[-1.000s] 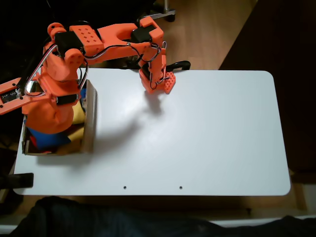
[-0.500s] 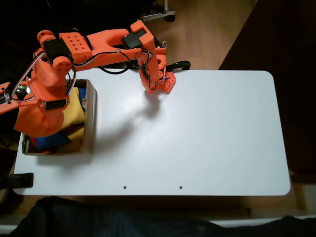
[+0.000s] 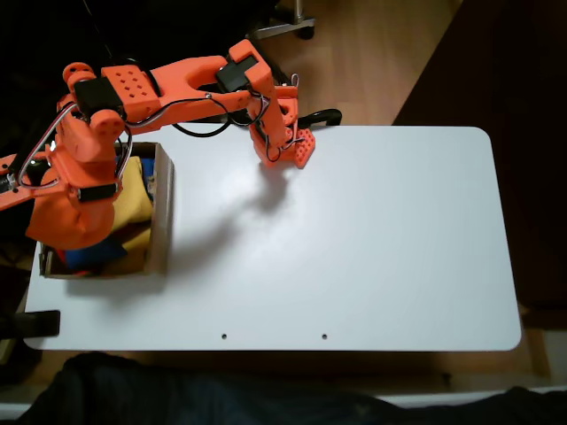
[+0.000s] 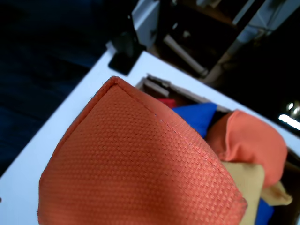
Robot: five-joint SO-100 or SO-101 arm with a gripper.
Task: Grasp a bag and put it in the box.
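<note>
We see the jaws pinching the bag (image 4: 136, 159) up in the air over the box (image 3: 164, 212). The box already holds other bags (image 4: 251, 138). If we let go here, our bag may land on that pile and roll out onto the surface (image 3: 354, 248).

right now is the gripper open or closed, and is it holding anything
Gripper: closed on the orange bag, holding it above the box. Its fingers are hidden by the bag.
</note>
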